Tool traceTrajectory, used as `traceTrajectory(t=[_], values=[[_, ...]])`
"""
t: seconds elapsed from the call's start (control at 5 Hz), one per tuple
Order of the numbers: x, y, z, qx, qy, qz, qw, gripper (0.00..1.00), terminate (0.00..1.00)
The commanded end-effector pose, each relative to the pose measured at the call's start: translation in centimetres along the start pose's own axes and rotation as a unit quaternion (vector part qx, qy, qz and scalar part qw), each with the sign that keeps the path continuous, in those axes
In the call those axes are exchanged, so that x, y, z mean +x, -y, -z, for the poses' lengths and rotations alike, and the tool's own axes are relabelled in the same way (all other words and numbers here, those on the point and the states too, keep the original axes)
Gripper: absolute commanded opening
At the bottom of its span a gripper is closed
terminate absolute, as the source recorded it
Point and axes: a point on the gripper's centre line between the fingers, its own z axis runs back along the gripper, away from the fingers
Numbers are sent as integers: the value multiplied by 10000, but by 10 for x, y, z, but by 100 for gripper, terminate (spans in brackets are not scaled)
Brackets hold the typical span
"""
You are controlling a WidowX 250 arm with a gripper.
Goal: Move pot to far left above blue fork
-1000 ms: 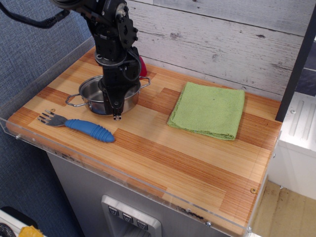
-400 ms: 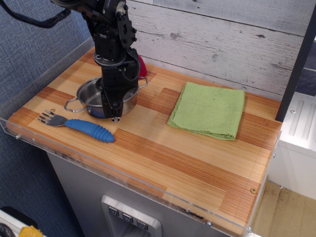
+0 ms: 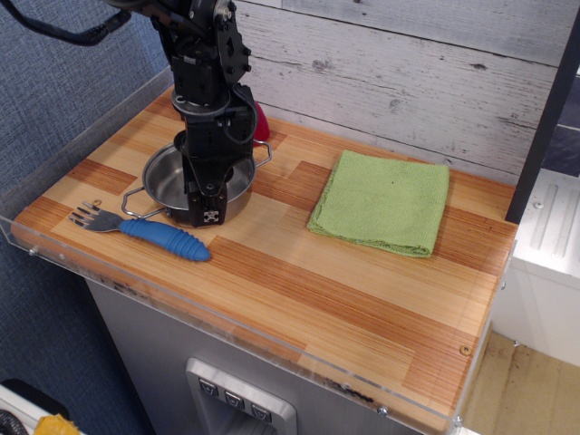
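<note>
The shiny steel pot sits on the wooden table at the left, just behind the blue fork. One wire handle points to the front left near the fork's tines, the other to the back right. My black gripper reaches straight down over the pot's near right rim, and its fingers are opening on that rim. The arm hides the right part of the pot. The fork lies flat with its silver tines to the left and its ribbed blue handle to the right, just in front of the gripper tip.
A folded green cloth lies at the middle right of the table. A red object stands behind the arm by the plank wall. A clear acrylic guard runs along the left and front edges.
The pot has slid a little toward the front.
</note>
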Motion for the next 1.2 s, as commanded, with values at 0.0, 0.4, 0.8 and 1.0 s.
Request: traceTrajectory(t=[0.0,0.4,0.8,1.0], values=[[1,4,-36,269,192,60,9994,100,0],[18,31,-79,162,467,-566,9972,100,0],[46,89,-104,-59,610,-1566,9858,100,0],[59,110,-107,-151,553,-1895,9802,100,0]])
